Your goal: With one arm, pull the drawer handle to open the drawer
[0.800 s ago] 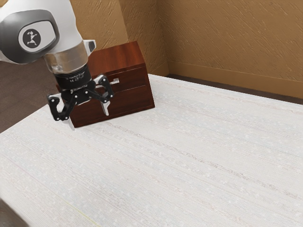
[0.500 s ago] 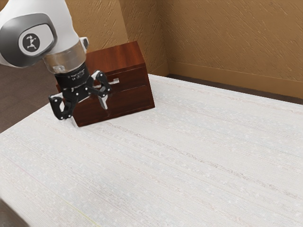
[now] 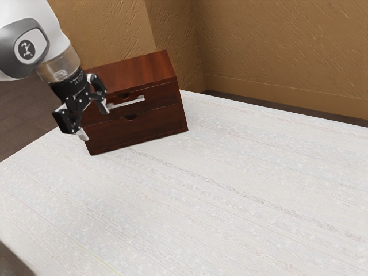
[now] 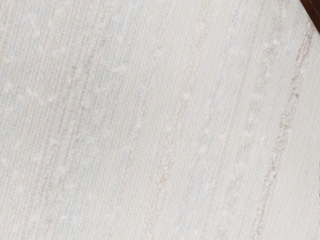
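Observation:
A dark wooden cabinet (image 3: 138,75) with two drawer fronts stands at the table's far left corner in the exterior view. The upper drawer (image 3: 158,96) carries a silver bar handle (image 3: 127,103) and looks flush with the lower front. My gripper (image 3: 95,122) hangs tilted at the cabinet's left front end, open, with nothing between its fingers. One fingertip (image 3: 104,108) sits just left of the handle's end; whether it touches is unclear. The wrist view looks down on the white table (image 4: 150,125), with a dark sliver of the cabinet (image 4: 314,4) at one corner.
The white table (image 3: 230,190) stretches wide toward the exterior view's right and front. Brown walls (image 3: 276,40) close in behind the cabinet. The table's left edge (image 3: 34,146) runs close below my gripper.
My arm has swung toward the exterior view's left and tilted. The gripper has moved from in front of the drawers to the cabinet's left end, still open. The cabinet has not moved.

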Controlling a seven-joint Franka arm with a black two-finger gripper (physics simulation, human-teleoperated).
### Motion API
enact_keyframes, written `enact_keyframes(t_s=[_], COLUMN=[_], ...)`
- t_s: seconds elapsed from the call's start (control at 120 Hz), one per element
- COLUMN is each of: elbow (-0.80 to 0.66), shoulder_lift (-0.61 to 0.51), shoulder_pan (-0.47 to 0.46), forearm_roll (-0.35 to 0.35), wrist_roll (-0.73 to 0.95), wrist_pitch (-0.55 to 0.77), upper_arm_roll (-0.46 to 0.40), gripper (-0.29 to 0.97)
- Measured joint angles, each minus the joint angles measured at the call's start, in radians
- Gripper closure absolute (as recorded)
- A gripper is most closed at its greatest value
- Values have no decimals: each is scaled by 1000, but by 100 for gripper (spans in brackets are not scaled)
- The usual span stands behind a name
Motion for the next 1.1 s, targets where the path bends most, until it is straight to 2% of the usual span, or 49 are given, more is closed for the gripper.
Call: enact_keyframes(t_s=[0.333,0.617,0.775,0.933,1.1], elbow=[-23,-45,50,75,109], shoulder_lift=[22,35,136,177,224], shoulder_pan=[-42,-5,19,-19,-10], forearm_roll=[21,54,74,87,91], wrist_roll=[-246,-403,-462,-502,-530], wrist_pitch=[119,154,161,173,193], upper_arm_roll=[0,24,17,14,17], gripper=[0,0,0,0,0])
